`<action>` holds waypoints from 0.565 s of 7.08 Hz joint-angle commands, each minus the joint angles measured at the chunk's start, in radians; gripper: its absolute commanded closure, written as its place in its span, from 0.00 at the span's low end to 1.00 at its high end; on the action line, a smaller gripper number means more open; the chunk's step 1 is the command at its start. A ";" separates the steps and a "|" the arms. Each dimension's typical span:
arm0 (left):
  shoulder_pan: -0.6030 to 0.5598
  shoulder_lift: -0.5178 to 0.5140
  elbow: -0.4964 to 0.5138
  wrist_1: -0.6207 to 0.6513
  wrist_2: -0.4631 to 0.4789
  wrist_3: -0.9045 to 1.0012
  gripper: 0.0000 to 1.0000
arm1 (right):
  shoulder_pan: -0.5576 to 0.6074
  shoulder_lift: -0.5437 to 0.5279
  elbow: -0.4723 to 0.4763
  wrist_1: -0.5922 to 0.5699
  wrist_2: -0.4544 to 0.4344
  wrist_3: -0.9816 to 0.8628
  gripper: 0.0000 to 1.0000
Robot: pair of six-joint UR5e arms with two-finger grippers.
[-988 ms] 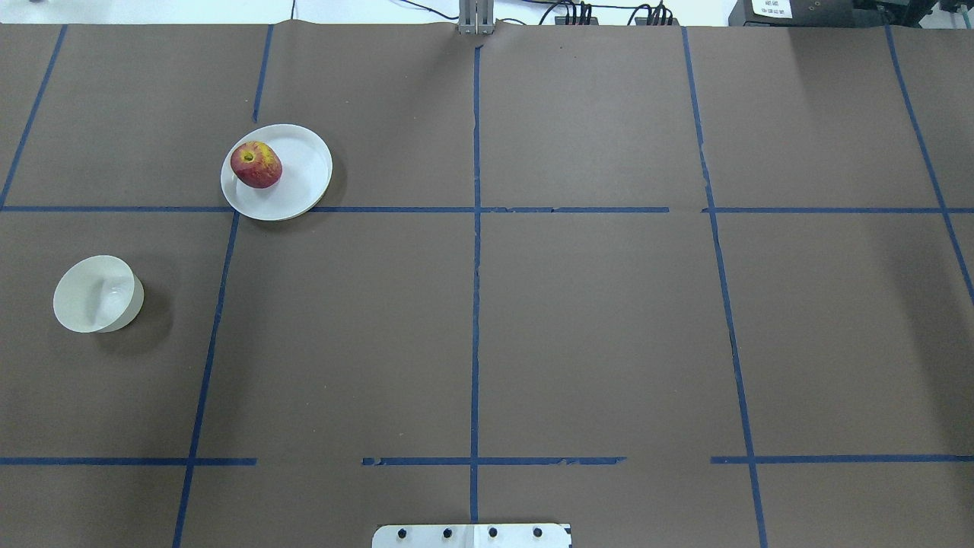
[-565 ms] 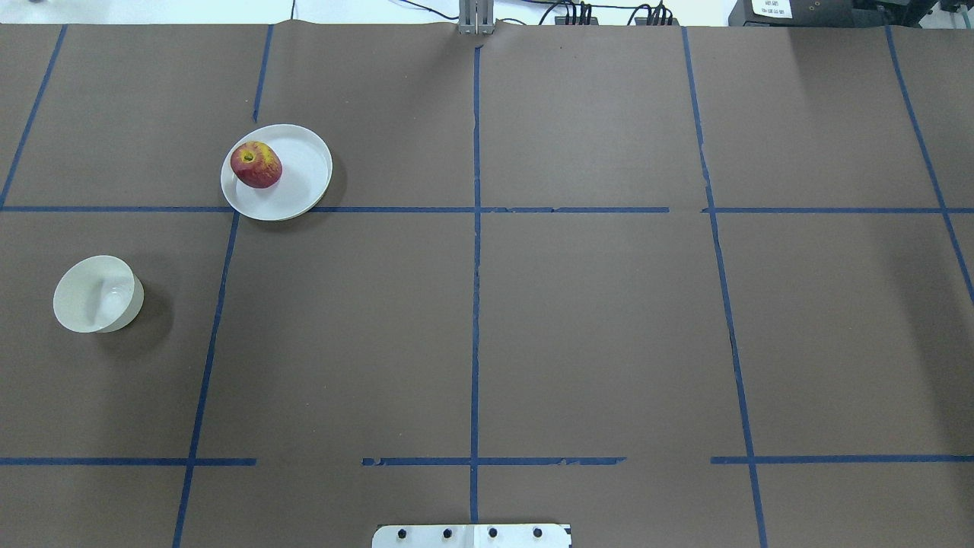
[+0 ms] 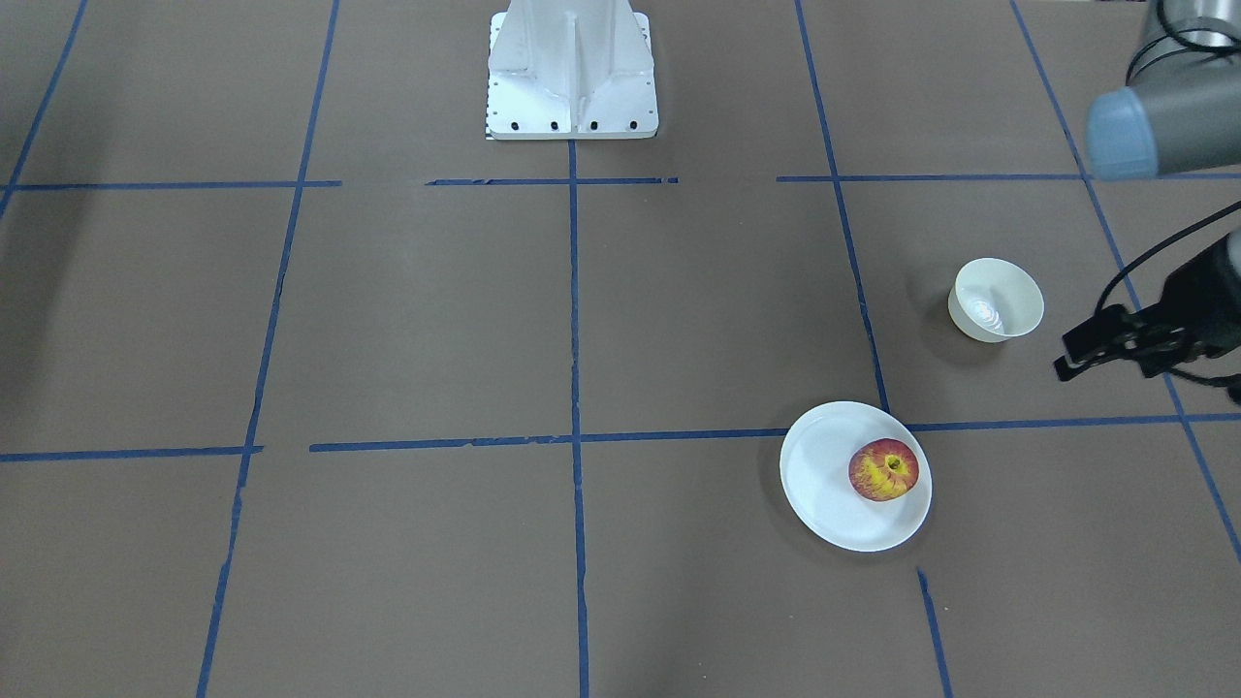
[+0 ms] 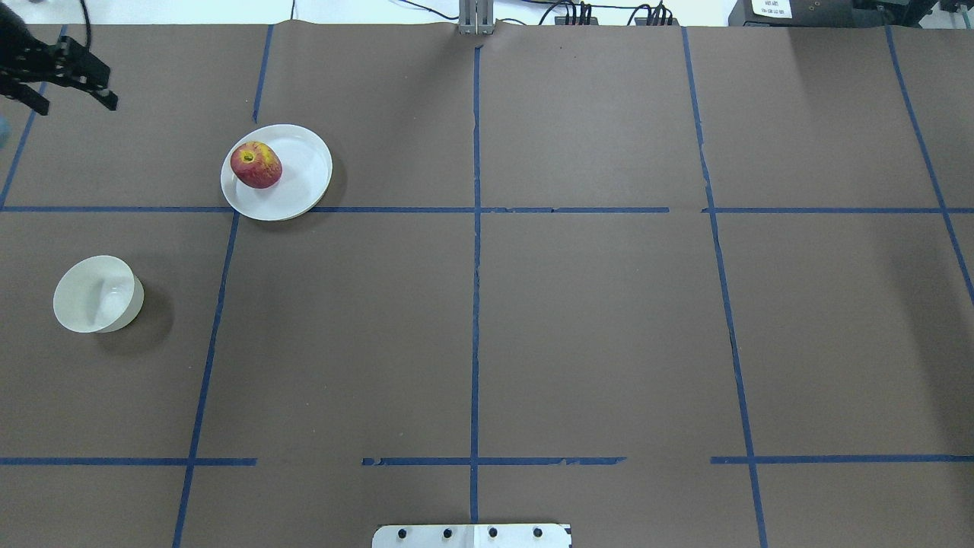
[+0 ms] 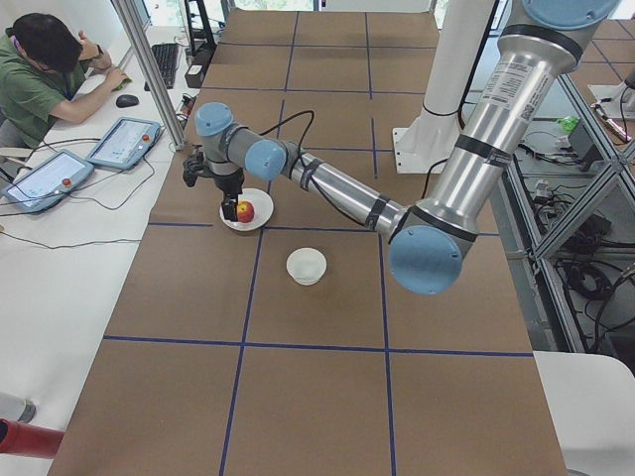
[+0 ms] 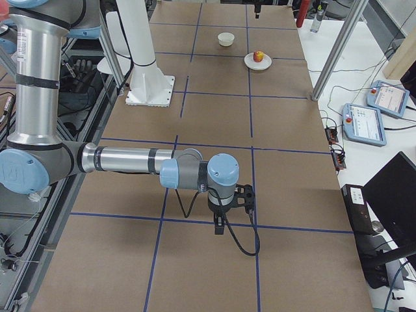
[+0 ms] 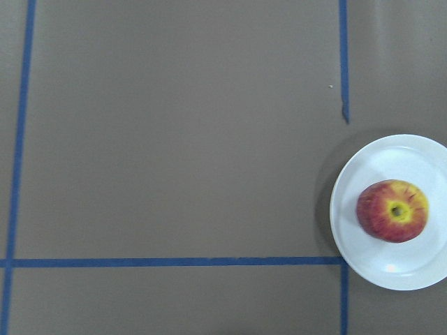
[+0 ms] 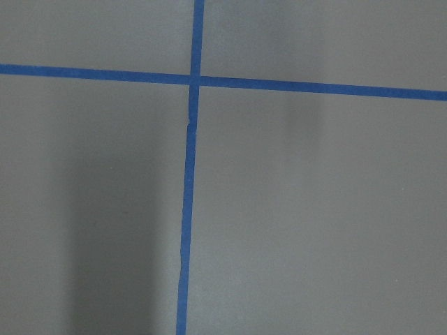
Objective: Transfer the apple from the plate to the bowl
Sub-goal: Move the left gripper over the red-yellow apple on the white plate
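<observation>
The red and yellow apple (image 4: 256, 164) lies on the left part of the flat white plate (image 4: 304, 179), stem dimple up. It also shows in the front view (image 3: 884, 469) and at the right edge of the left wrist view (image 7: 392, 211). The small cream bowl (image 4: 97, 294) stands empty, nearer the robot and to the plate's left. My left gripper (image 4: 76, 105) hangs high at the far left, open and empty, apart from both plate and bowl. My right gripper (image 6: 221, 224) shows only in the right side view, over bare table far from the dishes; it is open and empty.
The brown paper table carries a grid of blue tape lines (image 4: 475, 228). The robot's white base (image 3: 570, 78) stands at the table's near middle edge. A seated operator (image 5: 40, 69) and teach pendants (image 5: 124, 142) are beyond the far edge.
My left gripper has come into the overhead view at the top left, where no arm showed before. Apple, plate and bowl have not moved.
</observation>
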 commanded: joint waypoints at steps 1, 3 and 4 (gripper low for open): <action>0.104 -0.093 0.189 -0.280 0.004 -0.259 0.00 | 0.000 0.000 0.000 0.000 0.000 -0.001 0.00; 0.176 -0.148 0.297 -0.351 0.142 -0.337 0.00 | 0.000 0.000 0.000 0.000 0.002 0.001 0.00; 0.193 -0.153 0.310 -0.353 0.147 -0.346 0.00 | 0.000 0.000 0.000 0.000 0.000 0.001 0.00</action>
